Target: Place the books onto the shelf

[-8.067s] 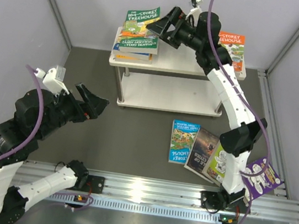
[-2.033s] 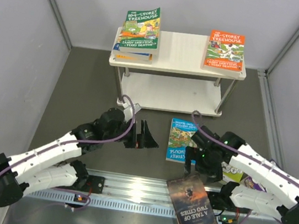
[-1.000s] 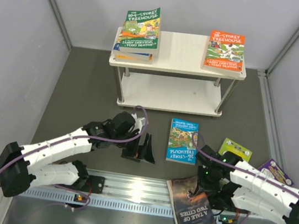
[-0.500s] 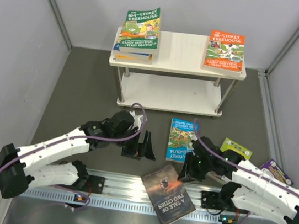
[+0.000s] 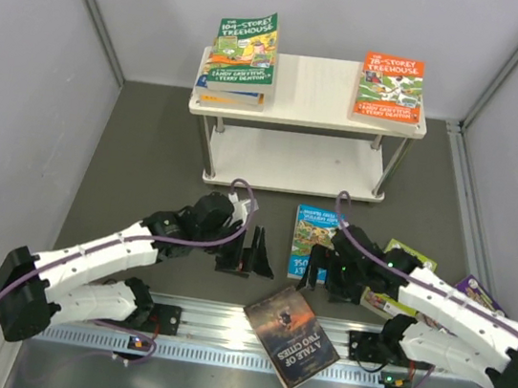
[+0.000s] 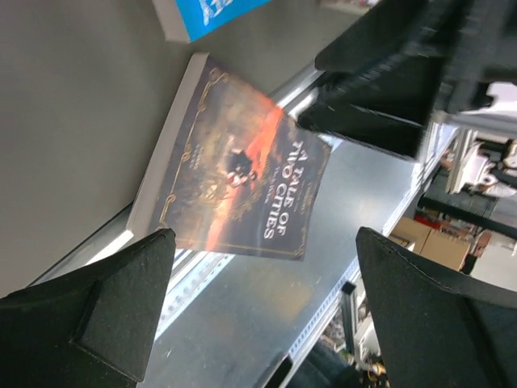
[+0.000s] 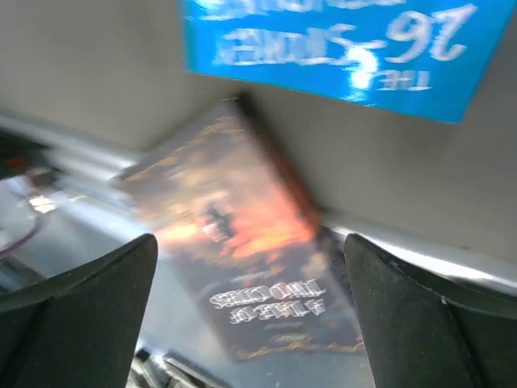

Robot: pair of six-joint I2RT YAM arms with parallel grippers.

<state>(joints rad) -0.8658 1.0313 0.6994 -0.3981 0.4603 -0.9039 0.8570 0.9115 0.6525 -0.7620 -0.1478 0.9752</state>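
Left gripper [image 5: 257, 252] hangs low over the dark table [image 5: 148, 159], fingers spread wide, empty. Right of it, the brown Tale of Two Cities book [image 5: 293, 324] lies across the near metal rail [image 5: 213, 318]. The right gripper [image 5: 316, 271], fingers also wide and empty, is at the blue book's [image 5: 315, 229] near edge. The far shelf [image 5: 309, 114] carries a green-topped stack [image 5: 243, 52] and an orange book [image 5: 390, 87].

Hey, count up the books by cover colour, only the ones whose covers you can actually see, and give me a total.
green book: 1
orange book: 1
blue book: 1
dark brown book: 1
lime book: 1
purple book: 1
Total: 6
More books lie under the green book; their number cannot be told.
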